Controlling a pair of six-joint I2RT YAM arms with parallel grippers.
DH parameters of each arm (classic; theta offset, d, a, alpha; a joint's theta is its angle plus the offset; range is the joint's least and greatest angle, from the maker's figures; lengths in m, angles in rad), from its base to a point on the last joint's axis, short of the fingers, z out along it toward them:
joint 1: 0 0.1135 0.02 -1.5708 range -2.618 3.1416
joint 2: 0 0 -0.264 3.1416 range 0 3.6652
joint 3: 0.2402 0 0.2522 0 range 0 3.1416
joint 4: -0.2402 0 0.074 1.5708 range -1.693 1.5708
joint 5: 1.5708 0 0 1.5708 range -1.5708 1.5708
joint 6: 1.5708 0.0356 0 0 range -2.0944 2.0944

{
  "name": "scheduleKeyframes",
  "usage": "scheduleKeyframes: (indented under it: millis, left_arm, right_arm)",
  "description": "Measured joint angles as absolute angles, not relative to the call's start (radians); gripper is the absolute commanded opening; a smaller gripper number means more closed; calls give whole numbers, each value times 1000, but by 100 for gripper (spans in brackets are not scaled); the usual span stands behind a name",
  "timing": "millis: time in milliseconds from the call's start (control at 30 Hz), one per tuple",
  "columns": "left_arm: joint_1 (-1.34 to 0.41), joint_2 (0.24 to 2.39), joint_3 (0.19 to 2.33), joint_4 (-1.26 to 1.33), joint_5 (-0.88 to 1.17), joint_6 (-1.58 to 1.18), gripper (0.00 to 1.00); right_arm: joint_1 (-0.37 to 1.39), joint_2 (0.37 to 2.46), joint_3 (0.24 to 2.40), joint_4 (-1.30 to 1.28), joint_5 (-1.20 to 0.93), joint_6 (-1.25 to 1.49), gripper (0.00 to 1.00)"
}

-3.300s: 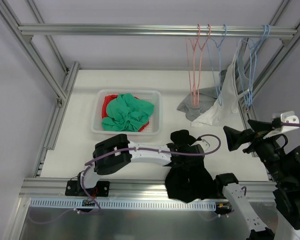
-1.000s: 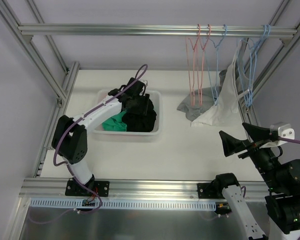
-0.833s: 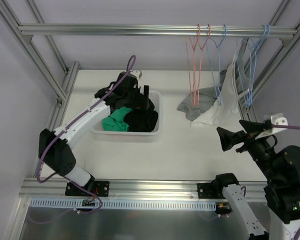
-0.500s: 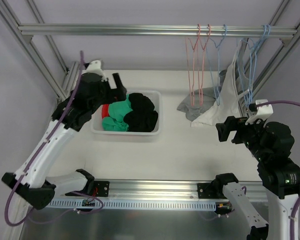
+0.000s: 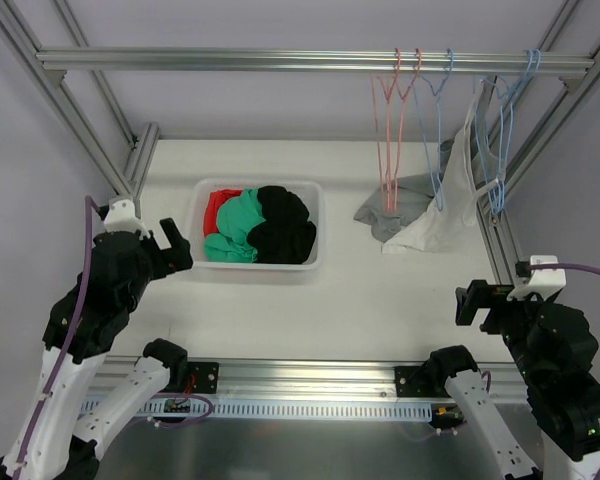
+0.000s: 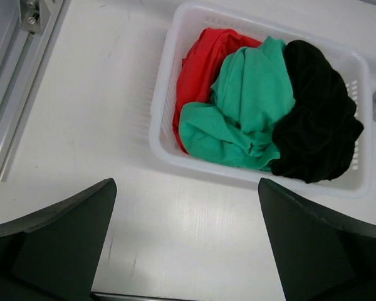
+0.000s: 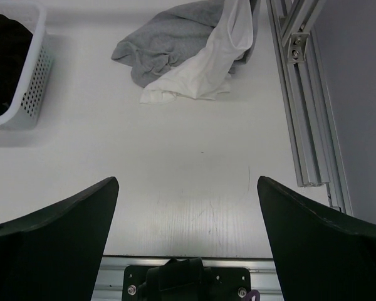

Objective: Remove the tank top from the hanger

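Right gripper sits low at the right of the top view, jaws wide apart with nothing between them. My left gripper is equally open and empty at the far left, just beside the basket.

The white tank top is at the upper right, up-frame and a little left of the right gripper. It hangs from a blue hanger on the overhead rail. Its long axis slants from the hanger down and to the left onto the table, where its lower end lies crumpled against a grey garment.

I judge the right arm much the nearer; the left is well apart, with the basket between it and the tank top. The white table between my right gripper and the cloth is bare. Room up at the hanger looks tight, with pink hangers near on the left and the frame's side beam close on the right.
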State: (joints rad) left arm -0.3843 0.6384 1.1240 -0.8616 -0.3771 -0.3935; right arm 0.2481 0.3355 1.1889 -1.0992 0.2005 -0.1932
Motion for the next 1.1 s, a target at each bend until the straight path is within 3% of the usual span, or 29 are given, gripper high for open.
scheduleKeyframes:
  millis: [333, 1100]
  left_arm:
    - [-384, 445, 904, -847, -433, -364, 99]
    - [-332, 432, 884, -805, -426, -363, 99]
  right_arm:
    - [280, 354, 1141, -1127, 280, -193, 100]
    - [282, 435, 1081, -1007, 279, -179, 100]
